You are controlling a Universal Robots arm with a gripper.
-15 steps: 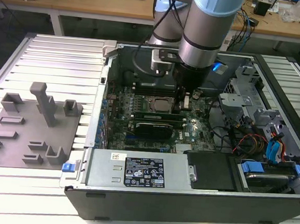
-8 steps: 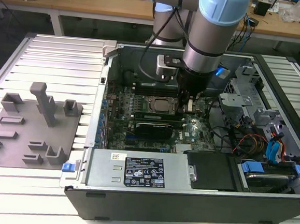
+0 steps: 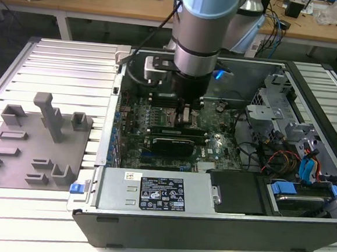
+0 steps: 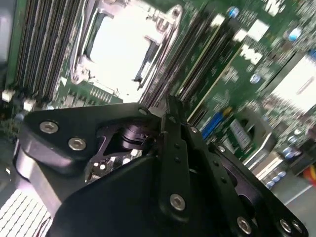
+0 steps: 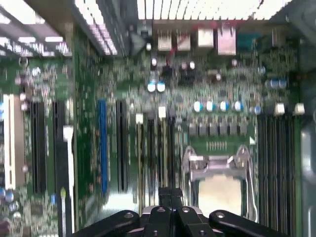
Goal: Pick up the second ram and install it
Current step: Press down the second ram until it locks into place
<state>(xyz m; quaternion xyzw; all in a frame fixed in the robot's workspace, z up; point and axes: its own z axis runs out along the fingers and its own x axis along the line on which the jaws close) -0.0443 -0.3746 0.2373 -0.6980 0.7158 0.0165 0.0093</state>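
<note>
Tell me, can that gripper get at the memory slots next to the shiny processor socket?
Probably yes. The gripper hangs low inside the open computer case, just above the memory slots beside the processor socket, with nothing between them.

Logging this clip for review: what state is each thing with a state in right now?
Black computer case: lying on its side, side panel off, green motherboard exposed.
Square silver processor socket: metal retention frame closed over it.
Black gripper: down inside the case, over the memory slots beside the socket.
Grey parts tray: on the table at the exterior view's left, no parts visible in its holders.
</note>
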